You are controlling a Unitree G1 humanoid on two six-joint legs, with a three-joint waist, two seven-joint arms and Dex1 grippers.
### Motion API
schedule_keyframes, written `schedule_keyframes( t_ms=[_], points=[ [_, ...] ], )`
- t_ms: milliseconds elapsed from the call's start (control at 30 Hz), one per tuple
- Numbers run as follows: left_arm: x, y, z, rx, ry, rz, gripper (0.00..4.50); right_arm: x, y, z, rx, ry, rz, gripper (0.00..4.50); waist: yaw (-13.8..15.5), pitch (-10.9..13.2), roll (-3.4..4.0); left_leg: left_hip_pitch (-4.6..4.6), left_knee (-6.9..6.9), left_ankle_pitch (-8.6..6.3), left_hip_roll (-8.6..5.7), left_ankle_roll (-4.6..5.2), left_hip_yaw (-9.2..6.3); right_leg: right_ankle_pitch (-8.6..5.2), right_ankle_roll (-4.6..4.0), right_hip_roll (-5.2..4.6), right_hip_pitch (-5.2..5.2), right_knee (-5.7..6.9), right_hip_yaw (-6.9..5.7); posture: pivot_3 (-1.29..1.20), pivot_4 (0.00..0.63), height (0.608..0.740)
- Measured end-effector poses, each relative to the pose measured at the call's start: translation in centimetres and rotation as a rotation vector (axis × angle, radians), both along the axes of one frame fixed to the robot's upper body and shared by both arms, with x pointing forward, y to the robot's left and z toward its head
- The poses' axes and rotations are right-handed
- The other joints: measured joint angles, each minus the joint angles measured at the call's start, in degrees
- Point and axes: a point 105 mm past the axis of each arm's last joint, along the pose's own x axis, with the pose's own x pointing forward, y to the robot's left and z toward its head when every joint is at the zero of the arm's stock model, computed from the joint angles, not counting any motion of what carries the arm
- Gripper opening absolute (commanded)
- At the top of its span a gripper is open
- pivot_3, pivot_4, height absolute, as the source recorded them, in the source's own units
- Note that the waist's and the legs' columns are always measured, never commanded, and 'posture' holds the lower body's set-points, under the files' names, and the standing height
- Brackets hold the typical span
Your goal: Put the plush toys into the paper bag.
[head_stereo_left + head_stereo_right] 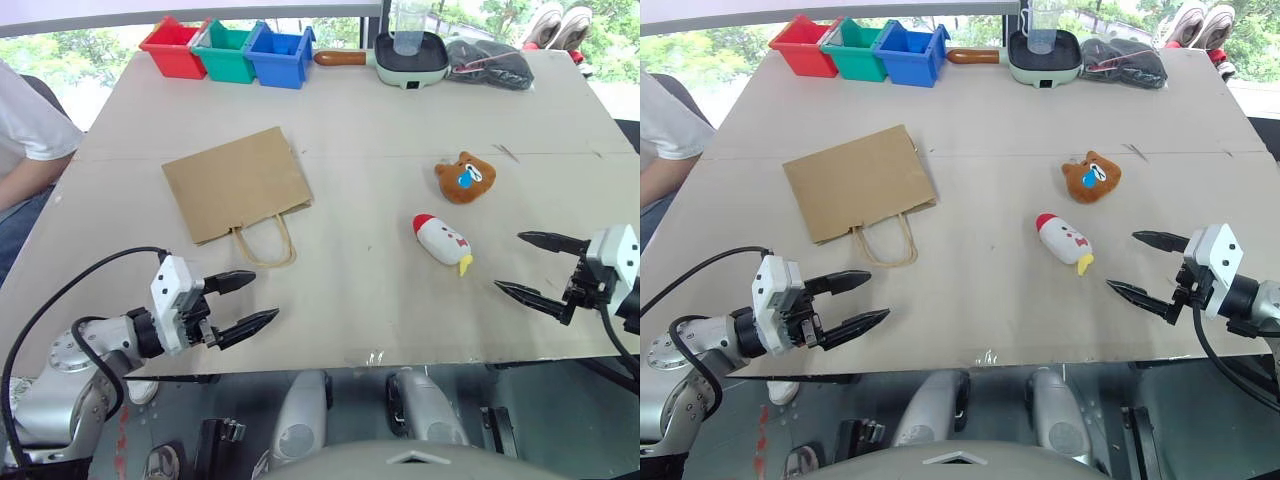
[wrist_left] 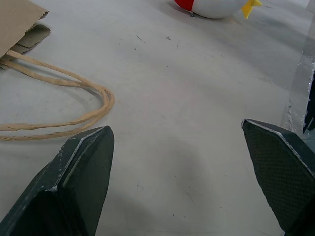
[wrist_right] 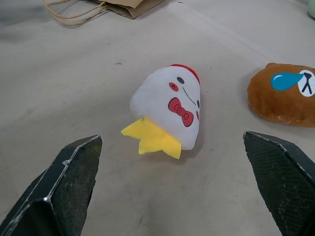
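Observation:
The brown paper bag (image 1: 238, 183) lies flat on the table, left of centre, its loop handles (image 1: 264, 242) pointing toward the near edge. A white rocket plush (image 1: 441, 241) with a red tip and yellow end lies right of centre. Just beyond it sits the brown bear head plush (image 1: 465, 178) with a blue face mark. My left gripper (image 1: 245, 303) is open near the front edge, short of the bag's handles. On the other side, my right gripper (image 1: 532, 266) is open, just right of the rocket plush (image 3: 168, 111), nothing between its fingers.
Red (image 1: 173, 47), green (image 1: 225, 51) and blue (image 1: 280, 55) bins line the far left edge. A small green pan (image 1: 410, 57) and a dark pouch (image 1: 490, 62) sit at the far right. A person's sleeve (image 1: 25, 125) shows at the left edge.

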Motion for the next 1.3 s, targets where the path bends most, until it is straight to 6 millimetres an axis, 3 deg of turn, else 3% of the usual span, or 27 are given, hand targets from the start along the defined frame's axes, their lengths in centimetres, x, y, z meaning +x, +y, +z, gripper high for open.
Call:
schedule_keyframes(
  t_ms=[67,133,267,400,467,567,867,1167,1267,1300],
  points=[
    [0.1,0.0,0.1,-0.001,-0.004,0.004,4.50,0.1,0.0,0.0,0.001,-0.005,-0.007,4.48,0.00,0.00,0.00,0.01,0.00,0.00,0.00,0.00,0.00,0.00,0.00,0.00,0.00,0.00,0.00,0.00,0.150,0.740],
    [1.8,0.6,1.2,-0.006,-0.072,0.038,4.50,1.1,0.8,0.8,0.041,-0.060,-0.023,4.48,0.01,0.00,0.00,0.00,0.08,0.00,0.02,0.00,-0.08,0.00,0.02,0.05,0.00,0.08,-0.07,0.00,0.150,0.740],
    [4.1,3.2,3.2,0.061,-0.220,0.131,4.50,1.6,3.7,1.6,0.086,-0.094,0.008,4.48,-0.08,-0.01,0.02,0.02,0.03,0.00,0.02,0.00,-0.04,0.01,-0.02,0.07,0.00,0.11,-0.01,0.00,0.150,0.740],
    [4.3,4.9,2.7,0.154,-0.238,0.122,4.50,1.1,5.6,1.6,0.104,-0.072,0.051,4.48,-0.06,-0.01,0.00,-0.05,-0.04,-0.01,0.01,0.00,-0.03,0.01,-0.01,0.02,-0.04,0.01,-0.04,0.00,0.150,0.740],
    [4.6,5.5,2.6,0.265,-0.290,0.073,4.50,0.2,7.8,1.7,0.126,-0.068,0.122,4.48,0.06,-0.01,0.00,-0.04,-0.07,-0.01,0.02,0.00,-0.10,0.01,-0.02,0.03,-0.04,0.03,-0.10,0.00,0.150,0.740],
    [5.0,5.2,2.0,0.343,-0.341,0.011,4.50,-0.4,8.9,1.4,0.126,-0.062,0.160,4.48,0.23,-0.01,0.00,-0.06,-0.01,-0.01,-0.03,0.00,-0.03,0.01,-0.01,-0.04,-0.03,0.01,-0.07,0.00,0.150,0.740],
    [7.6,4.4,0.7,0.487,-0.421,-0.060,4.50,-0.7,9.0,0.5,0.109,-0.050,0.145,4.48,0.05,-0.05,-0.08,-0.04,0.01,-0.01,-0.01,0.00,-0.04,0.02,0.00,0.00,-0.02,0.05,-0.07,0.00,0.150,0.740],
    [9.4,3.6,0.3,0.446,-0.425,-0.062,4.50,-1.0,8.7,-0.3,0.102,-0.051,0.119,4.48,0.03,-0.05,-0.09,-0.04,0.04,0.00,-0.01,0.00,-0.07,0.02,0.01,0.01,-0.02,0.14,-0.09,0.00,0.150,0.740],
    [9.6,3.1,0.4,0.408,-0.417,-0.066,3.73,-0.9,8.8,-0.2,0.111,-0.059,0.108,4.50,0.02,-0.05,-0.10,-0.04,0.05,0.00,-0.01,0.00,-0.08,0.02,0.01,0.01,-0.02,0.18,-0.10,0.00,0.150,0.740],
    [9.6,2.8,0.4,0.371,-0.401,-0.069,3.23,-1.0,8.8,-0.1,0.114,-0.061,0.107,4.50,0.02,-0.05,-0.10,-0.03,0.06,0.00,-0.02,0.00,-0.08,0.02,0.01,0.00,-0.02,0.23,-0.09,0.00,0.150,0.740]
  ],
)
